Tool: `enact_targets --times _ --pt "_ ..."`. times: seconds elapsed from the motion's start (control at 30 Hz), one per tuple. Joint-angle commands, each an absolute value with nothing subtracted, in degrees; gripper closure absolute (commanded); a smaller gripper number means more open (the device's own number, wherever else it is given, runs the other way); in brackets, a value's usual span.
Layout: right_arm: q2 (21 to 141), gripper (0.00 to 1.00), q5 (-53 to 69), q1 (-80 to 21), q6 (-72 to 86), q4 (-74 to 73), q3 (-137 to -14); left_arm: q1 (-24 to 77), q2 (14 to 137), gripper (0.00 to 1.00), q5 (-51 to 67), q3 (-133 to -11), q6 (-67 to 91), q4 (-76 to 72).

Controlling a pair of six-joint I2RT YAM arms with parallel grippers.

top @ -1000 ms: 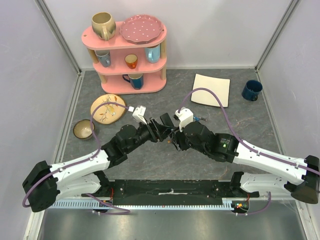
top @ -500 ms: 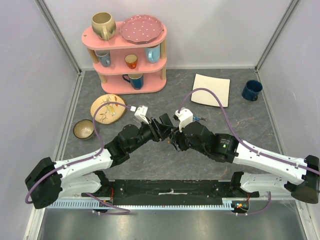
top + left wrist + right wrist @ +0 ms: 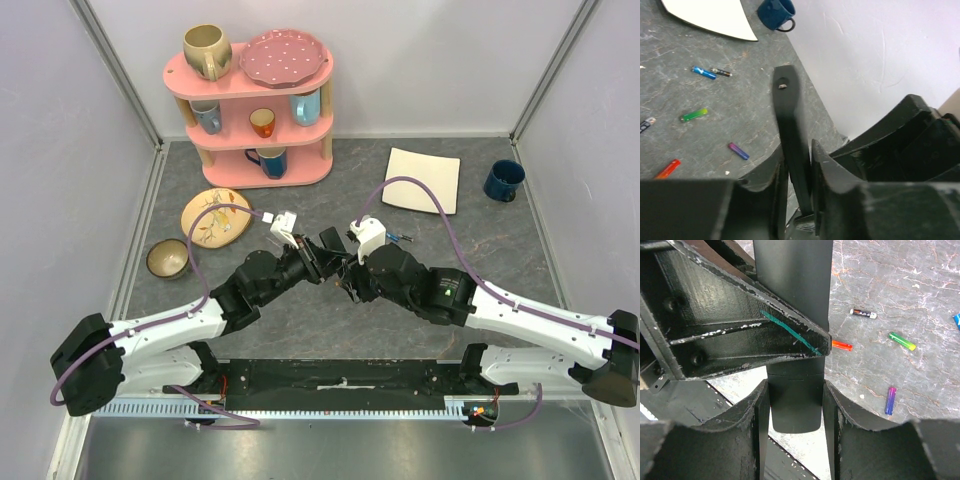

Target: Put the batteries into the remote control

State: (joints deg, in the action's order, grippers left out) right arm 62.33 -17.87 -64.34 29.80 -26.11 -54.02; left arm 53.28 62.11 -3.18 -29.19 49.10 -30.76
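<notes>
The remote control (image 3: 792, 285), a slim black bar, hangs above the table between both grippers. My right gripper (image 3: 795, 390) is shut on it across its width, near its lower end. My left gripper (image 3: 796, 165) is shut on its broad faces, and the bar (image 3: 789, 120) sticks out beyond the fingers. From above, the two grippers (image 3: 322, 262) (image 3: 348, 274) meet at mid-table and hide most of the remote. Several batteries lie loose on the table: red (image 3: 842, 345), black (image 3: 863, 314), green (image 3: 902, 341), purple (image 3: 890, 400) and blue (image 3: 705, 73).
A pink shelf (image 3: 250, 100) with mugs and a plate stands at the back left. A flowered plate (image 3: 215, 215) and a small bowl (image 3: 166, 258) lie at the left. A white square plate (image 3: 423, 180) and a blue mug (image 3: 503, 180) sit at the back right.
The left gripper has closed from open onto the remote's broad faces. The right gripper has kept its hold and barely moved.
</notes>
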Motion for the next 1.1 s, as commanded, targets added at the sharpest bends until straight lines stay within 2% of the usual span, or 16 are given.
enact_targets --times 0.0,0.13,0.2,0.23,0.33,0.43,0.6,0.73,0.93,1.07 --pt "60.8 0.57 -18.0 -64.8 30.3 -23.7 -53.8 53.3 62.1 0.79 -5.4 -29.7 49.2 -33.2" --pt "60.1 0.52 -18.2 -64.8 30.5 -23.7 -53.2 53.3 62.0 0.87 -5.4 -29.4 49.4 -33.6" --pt "59.5 0.45 -18.1 -64.8 30.5 -23.7 -53.0 53.3 61.8 0.9 -5.7 -29.2 49.5 -33.6" --pt "59.4 0.36 -17.8 -64.8 30.5 -23.7 -53.0 53.3 61.6 0.92 -5.9 -29.1 49.5 -33.6" --pt "58.3 0.22 -16.8 -64.7 30.5 -24.0 -53.5 53.3 61.2 0.94 -6.6 -29.0 49.6 -33.6" --pt "56.4 0.16 -16.1 -64.7 30.2 -25.8 -55.3 53.3 60.7 0.96 -8.0 -28.7 49.5 -33.6" --pt "53.0 0.14 -16.3 -64.7 29.7 -30.9 -58.1 53.2 59.0 0.98 -10.4 -28.8 48.5 -32.7" --pt "47.2 0.12 -21.0 -64.7 32.9 -30.2 -54.5 53.1 56.6 0.98 -14.3 -27.6 48.4 -33.0" --pt "38.7 0.09 -26.4 -64.7 42.0 -20.1 -42.7 53.0 50.7 0.98 -16.6 -18.8 46.1 -44.8" --pt "37.4 0.07 -25.0 -64.5 47.1 -9.7 -36.9 53.0 47.6 0.98 -18.3 -14.5 44.2 -48.3"
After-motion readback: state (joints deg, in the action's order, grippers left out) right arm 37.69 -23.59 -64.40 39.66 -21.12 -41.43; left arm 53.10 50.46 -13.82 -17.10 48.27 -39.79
